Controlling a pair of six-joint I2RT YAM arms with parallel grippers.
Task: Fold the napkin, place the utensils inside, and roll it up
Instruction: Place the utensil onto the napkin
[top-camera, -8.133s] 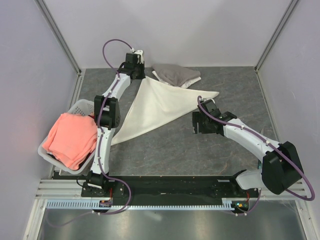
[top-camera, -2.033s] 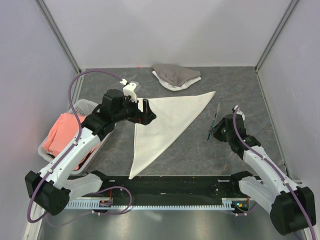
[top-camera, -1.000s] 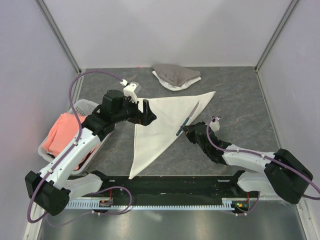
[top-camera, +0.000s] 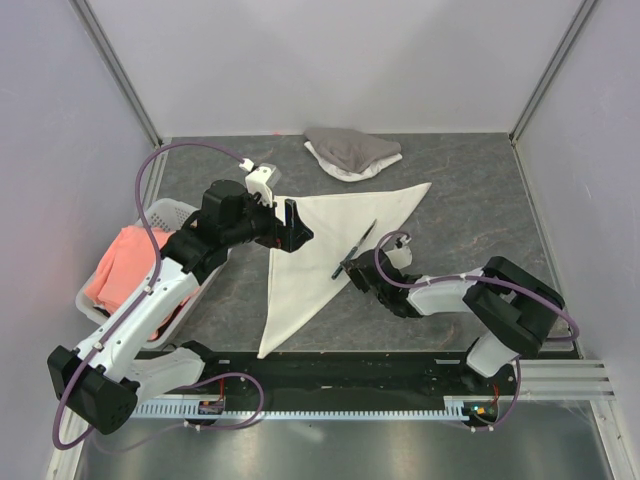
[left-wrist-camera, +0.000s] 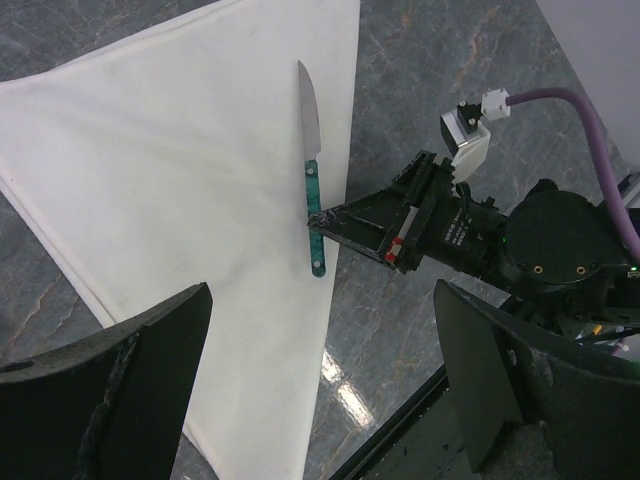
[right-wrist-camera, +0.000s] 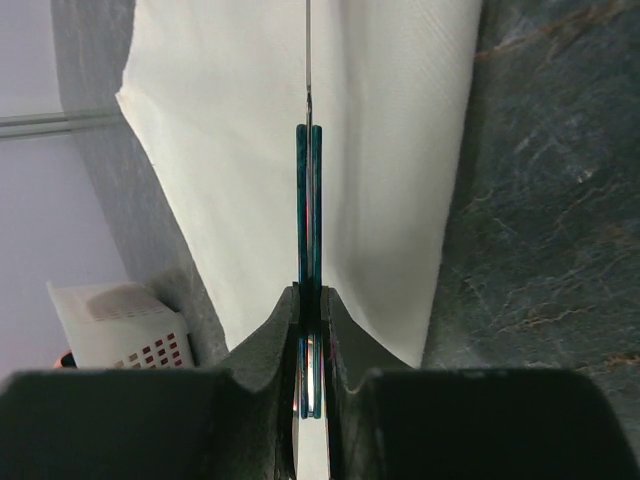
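Napkin (top-camera: 312, 245) first, please: where does it lie?

– On the dark table (top-camera: 470, 210), about in the middle, folded into one flat triangle. Its long point shows toward the arm bases.

And the knife (left-wrist-camera: 310, 150)?

– The right gripper (right-wrist-camera: 308, 300) pinches it around the middle of the greenish handle, with the fingers pressed on both sides. The blade points away, over the cloth, near the right edge of the triangle. Whether it already touches the cloth, I cannot tell.

The left gripper (top-camera: 293, 225)?

– It hangs over the left corner of the napkin, fingers spread wide, holding nothing.

So how to do this step well?

– I would lower the knife until it lies flat, and only then let the fingers go apart. The handle end sits just at the edge of the cloth (maybe a little outside), so I would set it a bit more inward; otherwise the roll may not cover it. After the release I would pull the gripper straight back and slightly up, because thin cloth drags easily and the fold would be spoiled.

How many things do you count?

– One napkin, one knife (no fork or spoon is visible anywhere), one grey-and-white cloth heap (top-camera: 350, 152) at the far edge, one white basket (top-camera: 160, 212) at the left with one pink cloth (top-camera: 125, 275) in it, and two arms.
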